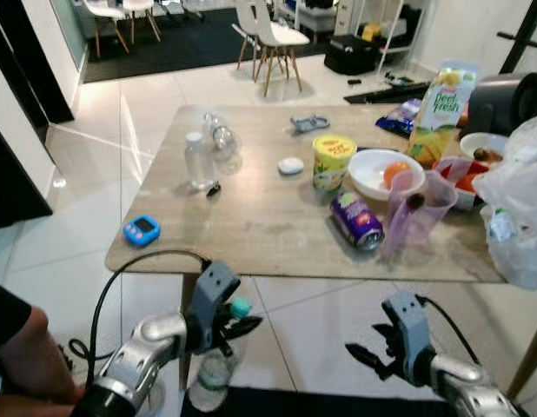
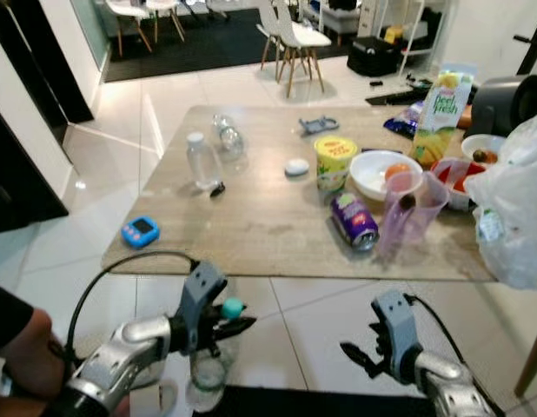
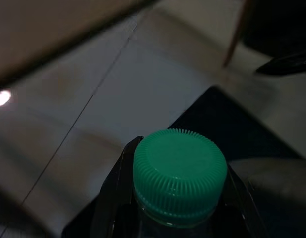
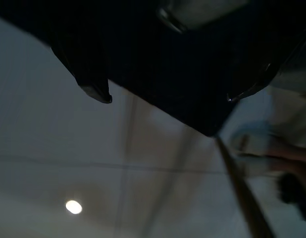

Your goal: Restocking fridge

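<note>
Left gripper (image 1: 238,323), low in front of the desk (image 1: 260,230) near edge, has its jaws pinching the neck of a clear bottle with a green cap (image 3: 178,173), the bottle hanging over the tiled floor (image 1: 312,317). On the desk, left to right: blue timer (image 1: 141,230), upright clear bottle (image 1: 198,160), yellow tub (image 1: 333,161), purple can (image 1: 357,220) on its side, white bowl (image 1: 377,174), juice carton (image 1: 440,113), plastic bag (image 1: 517,204). Right gripper (image 1: 366,347) hangs below the desk edge, jaws spread, holding nothing
</note>
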You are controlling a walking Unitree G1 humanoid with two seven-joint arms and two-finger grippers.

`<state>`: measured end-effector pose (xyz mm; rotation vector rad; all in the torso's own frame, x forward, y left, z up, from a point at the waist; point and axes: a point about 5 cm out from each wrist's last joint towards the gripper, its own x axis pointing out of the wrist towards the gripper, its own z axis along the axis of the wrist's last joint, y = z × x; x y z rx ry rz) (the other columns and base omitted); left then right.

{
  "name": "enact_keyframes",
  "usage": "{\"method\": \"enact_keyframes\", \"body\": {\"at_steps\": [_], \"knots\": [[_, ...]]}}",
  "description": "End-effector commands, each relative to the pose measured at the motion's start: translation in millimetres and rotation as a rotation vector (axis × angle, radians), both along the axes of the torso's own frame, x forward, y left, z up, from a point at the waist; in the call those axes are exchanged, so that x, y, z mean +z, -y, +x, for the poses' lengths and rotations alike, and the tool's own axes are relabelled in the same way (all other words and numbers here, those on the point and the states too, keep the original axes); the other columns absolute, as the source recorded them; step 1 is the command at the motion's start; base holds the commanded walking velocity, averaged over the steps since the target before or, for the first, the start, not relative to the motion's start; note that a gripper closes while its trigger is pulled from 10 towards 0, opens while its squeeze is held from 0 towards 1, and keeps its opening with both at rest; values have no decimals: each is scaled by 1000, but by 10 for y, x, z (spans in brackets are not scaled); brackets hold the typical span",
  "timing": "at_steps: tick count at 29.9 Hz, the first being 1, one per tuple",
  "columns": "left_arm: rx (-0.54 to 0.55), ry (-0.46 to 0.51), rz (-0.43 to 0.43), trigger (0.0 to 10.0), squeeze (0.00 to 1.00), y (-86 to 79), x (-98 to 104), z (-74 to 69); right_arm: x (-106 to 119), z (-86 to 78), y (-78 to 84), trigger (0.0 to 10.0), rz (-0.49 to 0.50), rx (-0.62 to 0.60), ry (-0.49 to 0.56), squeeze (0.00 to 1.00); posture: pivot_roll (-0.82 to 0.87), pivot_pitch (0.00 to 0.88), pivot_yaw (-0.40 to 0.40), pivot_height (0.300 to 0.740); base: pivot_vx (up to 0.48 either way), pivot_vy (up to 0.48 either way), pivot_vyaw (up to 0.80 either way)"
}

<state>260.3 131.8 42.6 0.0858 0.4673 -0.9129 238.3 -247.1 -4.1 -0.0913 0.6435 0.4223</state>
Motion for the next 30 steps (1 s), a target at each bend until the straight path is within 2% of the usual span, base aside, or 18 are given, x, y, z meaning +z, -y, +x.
{"method": "enact_keyframes", "body": {"at_steps": [1, 3, 6, 7, 9, 10, 11, 14, 15, 16, 21, 22, 23, 28, 30], "knots": [[25, -22, 27, 10000, 0, -51, -113, -56, -72, -48, -12, 10000, -21, -11, -19, 0, 98, 19, 28, 740, 0, 0, 0], [38, -31, 26, 10000, 0, -67, -152, -71, -98, -64, -15, 10000, -20, -20, -25, 0, 98, 19, 28, 740, 0, 0, 0], [125, -92, 120, 10000, 0, -224, -450, -188, -258, -177, -2, 10000, -53, -104, -75, 0, 97, 15, 28, 740, 0, 0, 0], [125, -92, 120, 10000, 0, -224, -450, -188, -258, -177, -2, 10000, -53, -104, -75, 0, 97, 15, 28, 740, 0, 0, 0], [204, -148, 190, 10000, 0, -350, -675, -305, -365, -248, 8, 10000, -90, -185, -111, 0, 95, 14, 27, 740, 0, 0, 0], [204, -148, 190, 10000, 0, -350, -675, -305, -365, -248, 8, 10000, -90, -185, -111, 0, 95, 14, 27, 740, 0, 0, 0], [272, -191, 257, 10000, 0, -455, -835, -416, -426, -286, -10, 10000, -106, -230, -128, 0, 93, 10, 26, 740, 0, 0, 0], [304, -209, 282, 10000, 0, -502, -895, -468, -450, -302, -28, 10000, -108, -243, -135, 0, 92, 9, 25, 740, 0, 0, 0], [365, -237, 345, 10000, 0, -600, -995, -570, -495, -337, -67, 10000, -101, -263, -151, 0, 93, 8, 24, 740, 0, 0, 0], [376, -247, 363, 10000, 0, -629, -1029, -616, -513, -352, -82, 10000, -101, -269, -157, 0, 93, 8, 24, 740, 0, 0, 0], [392, -286, 400, 10000, 0, -684, -1115, -742, -572, -412, -133, 10000, -102, -271, -185, 0, 95, 6, 20, 740, 0, 0, 0], [411, -313, 419, 10000, 0, -714, -1172, -827, -623, -470, -174, 10000, -106, -274, -210, 0, 95, 5, 19, 740, 0, 0, 0], [411, -313, 419, 10000, 0, -714, -1172, -827, -623, -470, -174, 10000, -106, -274, -210, 0, 95, 5, 19, 740, 0, 0, 0], [491, -385, 461, 10000, 0, -800, -1283, -1024, -735, -626, -233, 10000, -122, -312, -272, 0, 93, 7, 16, 740, 0, 0, 0], [491, -385, 461, 10000, 0, -800, -1283, -1024, -735, -626, -233, 10000, -122, -312, -272, 0, 93, 7, 16, 740, 0, 0, 0]]}}
